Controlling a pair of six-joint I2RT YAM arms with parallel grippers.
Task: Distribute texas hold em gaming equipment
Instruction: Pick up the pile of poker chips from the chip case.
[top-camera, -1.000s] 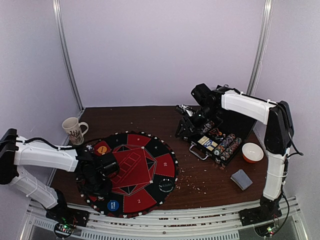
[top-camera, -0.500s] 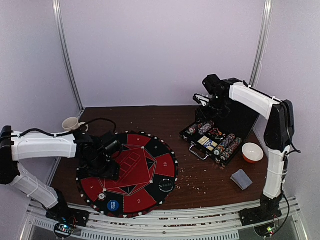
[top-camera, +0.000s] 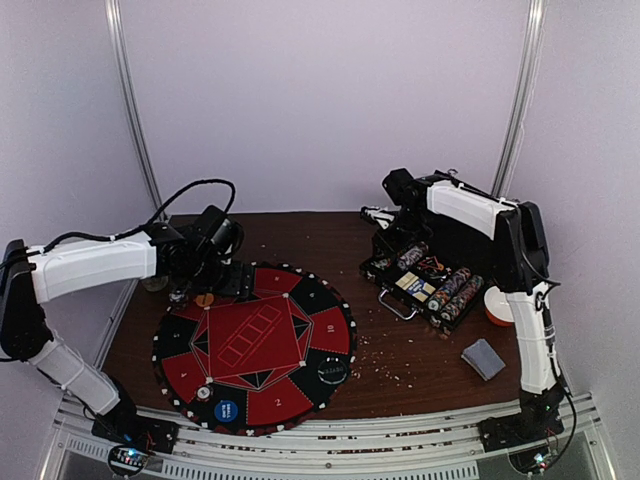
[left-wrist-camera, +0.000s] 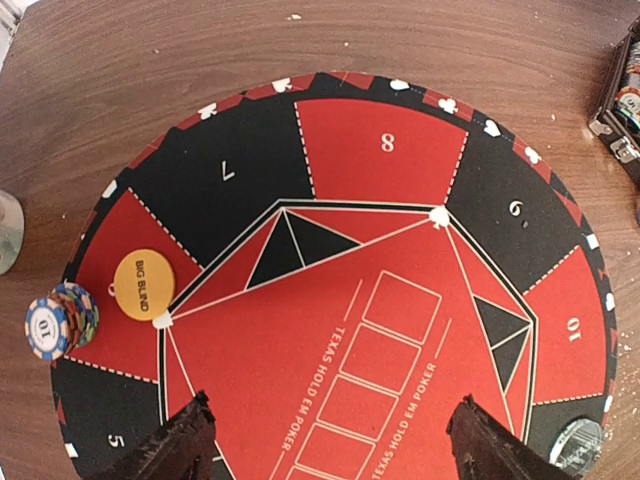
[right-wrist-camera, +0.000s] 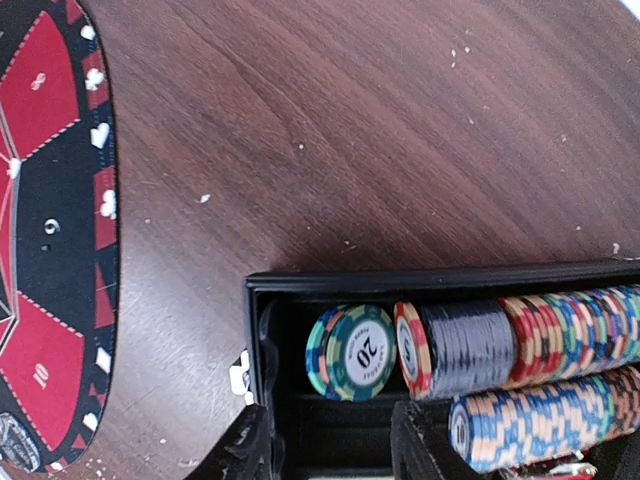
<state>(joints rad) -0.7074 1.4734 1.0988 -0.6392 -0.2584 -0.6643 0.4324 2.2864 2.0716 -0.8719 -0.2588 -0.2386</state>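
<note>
My left gripper (top-camera: 207, 272) hangs open and empty above the far-left part of the round mat (top-camera: 300, 345); its fingers (left-wrist-camera: 185, 445) frame the mat's red centre. A yellow "Big Blind" disc (left-wrist-camera: 144, 284) and a small stack of striped chips (left-wrist-camera: 60, 320) lie at the mat's left rim. My right gripper (top-camera: 385, 228) is open over the far end of the black case (top-camera: 430, 280), with its fingers (right-wrist-camera: 425, 440) just short of two teal "20" chips (right-wrist-camera: 355, 352) and rows of chips (right-wrist-camera: 560, 345). A blue disc (top-camera: 226, 410), a black disc (top-camera: 332, 370) and a grey-blue deck (top-camera: 484, 358) show from above.
A small white disc (top-camera: 203, 393) lies on the mat's near-left edge. A red-and-white bowl (top-camera: 500, 305) stands right of the case, partly behind the right arm. A mug edge (left-wrist-camera: 8, 230) shows left of the mat. Crumbs dot the brown table (top-camera: 400, 350).
My left gripper has moved from the mat's near-left side to its far-left side. My right gripper rose away from the case, then came back down over its far end.
</note>
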